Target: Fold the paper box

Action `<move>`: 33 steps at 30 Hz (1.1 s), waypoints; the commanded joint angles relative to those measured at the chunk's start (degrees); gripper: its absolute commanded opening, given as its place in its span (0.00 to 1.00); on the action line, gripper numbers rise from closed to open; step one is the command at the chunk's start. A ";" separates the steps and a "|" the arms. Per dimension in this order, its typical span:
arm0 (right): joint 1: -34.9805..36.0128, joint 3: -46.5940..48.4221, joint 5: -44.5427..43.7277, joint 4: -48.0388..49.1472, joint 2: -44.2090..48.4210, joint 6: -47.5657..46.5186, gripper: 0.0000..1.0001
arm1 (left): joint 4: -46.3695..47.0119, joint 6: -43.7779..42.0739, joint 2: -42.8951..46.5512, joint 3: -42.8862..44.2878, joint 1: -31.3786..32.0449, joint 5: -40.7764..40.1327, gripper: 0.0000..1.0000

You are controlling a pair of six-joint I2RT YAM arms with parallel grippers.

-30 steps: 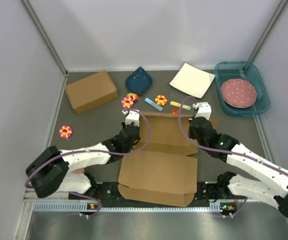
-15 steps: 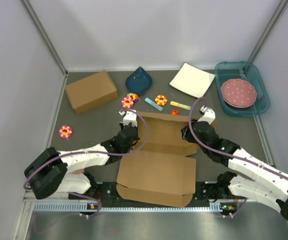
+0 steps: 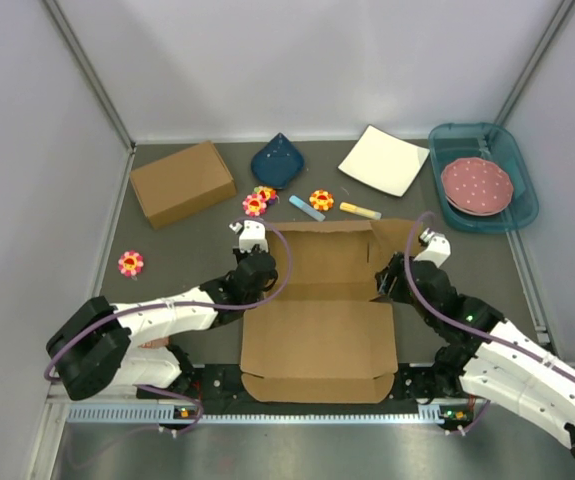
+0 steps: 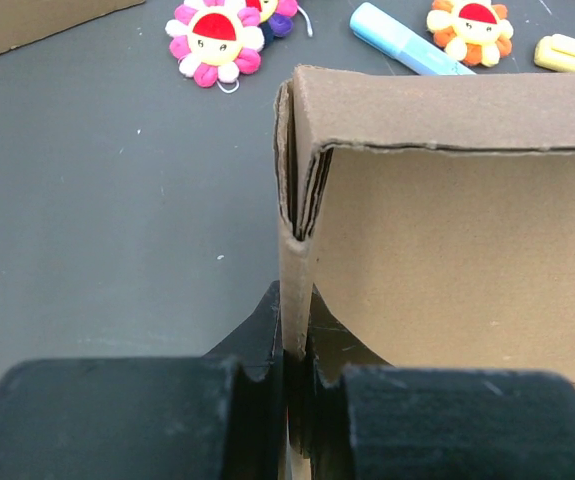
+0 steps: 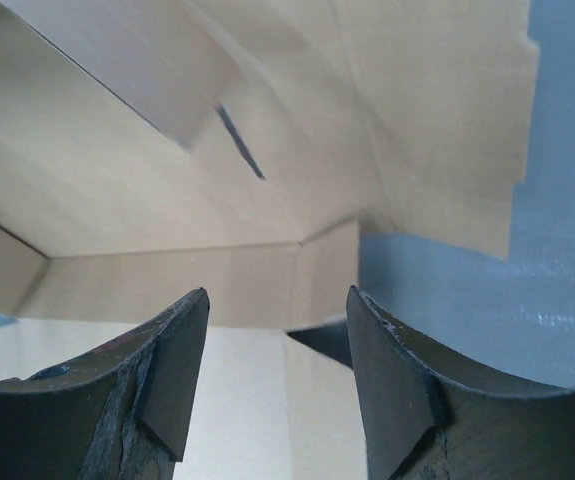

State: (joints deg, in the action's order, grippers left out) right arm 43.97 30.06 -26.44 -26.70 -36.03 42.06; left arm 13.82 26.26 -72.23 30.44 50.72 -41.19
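Note:
The paper box (image 3: 322, 300) is a brown cardboard cut-out in the middle of the table, its back wall raised and its wide lid panel lying flat towards the arms. My left gripper (image 3: 256, 264) is shut on the box's upright left side wall; in the left wrist view the thin cardboard edge (image 4: 295, 280) runs straight down between the closed fingers of the left gripper (image 4: 295, 345). My right gripper (image 3: 391, 281) stands open at the box's right side. In the right wrist view the right gripper (image 5: 277, 312) has nothing between its fingers, and the box's inner corner (image 5: 167, 200) lies just ahead.
A deeper brown box (image 3: 182, 182) sits at the back left. Behind the paper box lie a blue dish (image 3: 277, 160), flower toys (image 3: 255, 204), a blue marker (image 3: 307, 208) and a yellow piece (image 3: 360, 210). A white plate (image 3: 384, 160) and a teal tray (image 3: 467, 127) holding a pink plate (image 3: 477, 185) are at the back right.
My right gripper has opened, let go of the box's right wall and drawn back towards the near right. That right flap has splayed outward. The left gripper keeps its hold.

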 commanded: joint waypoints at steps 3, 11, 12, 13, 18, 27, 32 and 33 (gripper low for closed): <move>-0.37 -4.40 -0.11 -0.82 -1.84 4.25 0.58 | -7.41 2.57 -0.37 2.26 -0.09 -1.35 0.00; -0.28 -6.07 -0.11 3.93 -8.70 4.25 0.57 | -7.14 1.60 0.42 1.64 -0.09 -1.09 0.00; -0.28 -6.16 0.07 4.63 -9.14 4.17 0.57 | -7.06 1.60 0.42 1.64 -0.01 -1.09 0.00; -0.28 -6.24 0.07 5.42 -10.01 4.08 0.57 | -7.06 1.43 0.51 1.64 -0.09 -1.00 0.00; -0.28 -6.51 1.91 11.66 -13.00 1.10 0.36 | -6.79 1.07 0.33 1.29 -0.09 -0.21 0.00; 1.47 -7.83 8.07 20.45 -14.15 -4.79 0.06 | -5.91 1.07 -0.55 1.29 -0.01 0.85 0.00; 4.54 -7.22 9.03 21.95 -16.69 -7.69 0.14 | -5.65 1.51 -1.34 1.47 -0.01 1.02 0.00; 5.77 -6.95 8.77 21.95 -17.40 -8.13 0.16 | -5.65 1.69 -1.34 1.38 -0.09 1.11 0.00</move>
State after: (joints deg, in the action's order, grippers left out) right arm 46.28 22.02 -19.94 -10.57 -51.31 36.84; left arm 10.28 27.53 -72.27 31.75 50.70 -41.58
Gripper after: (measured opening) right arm 0.124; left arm 0.055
